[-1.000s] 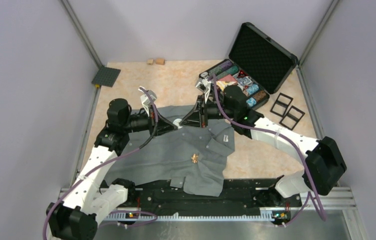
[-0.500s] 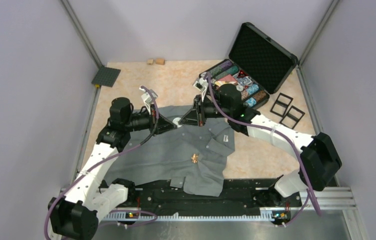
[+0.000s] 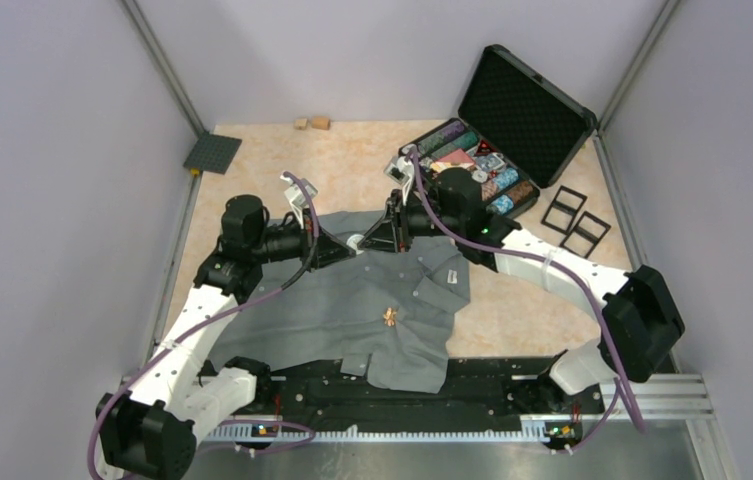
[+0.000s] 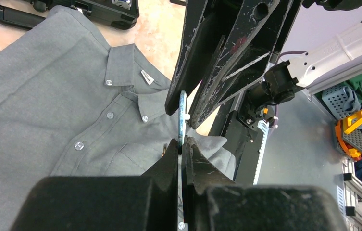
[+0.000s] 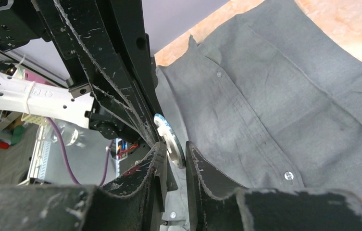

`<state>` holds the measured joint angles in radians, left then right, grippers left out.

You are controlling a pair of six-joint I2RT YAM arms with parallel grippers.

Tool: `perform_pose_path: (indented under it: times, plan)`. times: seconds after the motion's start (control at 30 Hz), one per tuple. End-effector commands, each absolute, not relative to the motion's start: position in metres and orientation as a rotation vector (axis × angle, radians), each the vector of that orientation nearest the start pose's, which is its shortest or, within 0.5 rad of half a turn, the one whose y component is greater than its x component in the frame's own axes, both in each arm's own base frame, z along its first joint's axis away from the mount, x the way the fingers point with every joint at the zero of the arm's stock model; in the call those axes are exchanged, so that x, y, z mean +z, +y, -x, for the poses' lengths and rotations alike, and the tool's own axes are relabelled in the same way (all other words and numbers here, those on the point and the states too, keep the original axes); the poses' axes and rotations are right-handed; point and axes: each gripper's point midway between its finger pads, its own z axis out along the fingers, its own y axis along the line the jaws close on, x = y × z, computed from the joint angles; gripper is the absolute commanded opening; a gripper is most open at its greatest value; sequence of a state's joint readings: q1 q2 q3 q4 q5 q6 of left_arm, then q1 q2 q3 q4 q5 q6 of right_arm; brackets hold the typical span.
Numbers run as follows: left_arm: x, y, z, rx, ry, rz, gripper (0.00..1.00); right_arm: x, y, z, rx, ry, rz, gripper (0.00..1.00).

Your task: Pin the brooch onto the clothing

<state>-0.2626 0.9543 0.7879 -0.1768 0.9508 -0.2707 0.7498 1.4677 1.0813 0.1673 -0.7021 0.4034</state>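
The grey shirt (image 3: 352, 305) lies flat on the table, collar toward the right; it also shows in the left wrist view (image 4: 49, 96) and the right wrist view (image 5: 275, 96). My left gripper (image 3: 350, 247) is shut on a round brooch with a white back and blue rim, seen edge-on (image 4: 182, 115) above its tips (image 4: 181, 143). My right gripper (image 3: 367, 243) faces it, and its slightly open jaws (image 5: 175, 149) straddle the brooch's free edge (image 5: 169, 139). Both hover over the shirt. A small gold ornament (image 3: 390, 317) lies on the shirt front.
An open black case (image 3: 542, 110) with coloured contents stands at the far right, with two black frames (image 3: 574, 222) beside it. A dark baseplate (image 3: 212, 153) and two small wooden blocks (image 3: 312, 123) lie at the back. A black rail (image 3: 492, 385) runs along the near edge.
My right gripper has shifted slightly, and its jaws still sit round the brooch. The left gripper has shifted slightly and still holds the brooch.
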Motion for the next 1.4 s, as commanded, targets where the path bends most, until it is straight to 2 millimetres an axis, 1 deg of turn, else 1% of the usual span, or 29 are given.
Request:
perform_pose_path:
  times: [0.0, 0.1, 0.2, 0.33, 0.43, 0.6, 0.7, 0.73, 0.8, 0.9, 1.0, 1.13, 1.3, 1.37]
  plan:
    - [0.274, -0.219, -0.211, -1.275, 1.756, -0.722, 0.00, 0.276, 0.380, -0.227, 1.361, 1.692, 0.880, 0.23]
    - [0.273, -0.219, -0.212, -1.272, 1.761, -0.716, 0.00, 0.278, 0.378, -0.225, 1.357, 1.682, 0.883, 0.26]
    - [0.270, -0.218, -0.215, -1.259, 1.780, -0.700, 0.00, 0.279, 0.375, -0.221, 1.357, 1.666, 0.894, 0.32]
    - [0.266, -0.215, -0.220, -1.216, 1.802, -0.679, 0.00, 0.288, 0.369, -0.216, 1.352, 1.625, 0.885, 0.50]
    - [0.264, -0.211, -0.224, -1.176, 1.811, -0.658, 0.00, 0.299, 0.361, -0.216, 1.321, 1.596, 0.855, 0.58]
    - [0.257, -0.202, -0.236, -1.070, 1.854, -0.604, 0.00, 0.307, 0.341, -0.227, 1.187, 1.629, 0.742, 0.61]
    - [0.253, -0.197, -0.239, -1.024, 1.874, -0.580, 0.00, 0.303, 0.324, -0.239, 1.089, 1.704, 0.619, 0.62]
    - [0.252, -0.196, -0.240, -1.013, 1.878, -0.567, 0.00, 0.300, 0.317, -0.243, 1.051, 1.741, 0.568, 0.62]
    - [0.251, -0.197, -0.239, -0.990, 1.883, -0.544, 0.00, 0.283, 0.303, -0.247, 0.982, 1.831, 0.489, 0.62]
    - [0.245, -0.199, -0.240, -0.918, 1.915, -0.473, 0.00, 0.256, 0.289, -0.240, 0.960, 1.927, 0.412, 0.61]
    - [0.229, -0.201, -0.240, -0.897, 1.988, -0.367, 0.00, 0.232, 0.286, -0.222, 1.024, 1.987, 0.360, 0.60]
    - [0.206, -0.210, -0.231, -0.932, 2.061, -0.301, 0.00, 0.200, 0.282, -0.205, 1.088, 2.062, 0.273, 0.57]
    - [0.184, -0.224, -0.218, -0.977, 2.105, -0.266, 0.00, 0.165, 0.279, -0.196, 1.087, 2.165, 0.199, 0.51]
    - [0.177, -0.231, -0.213, -1.003, 2.124, -0.266, 0.00, 0.160, 0.283, -0.197, 1.091, 2.173, 0.183, 0.48]
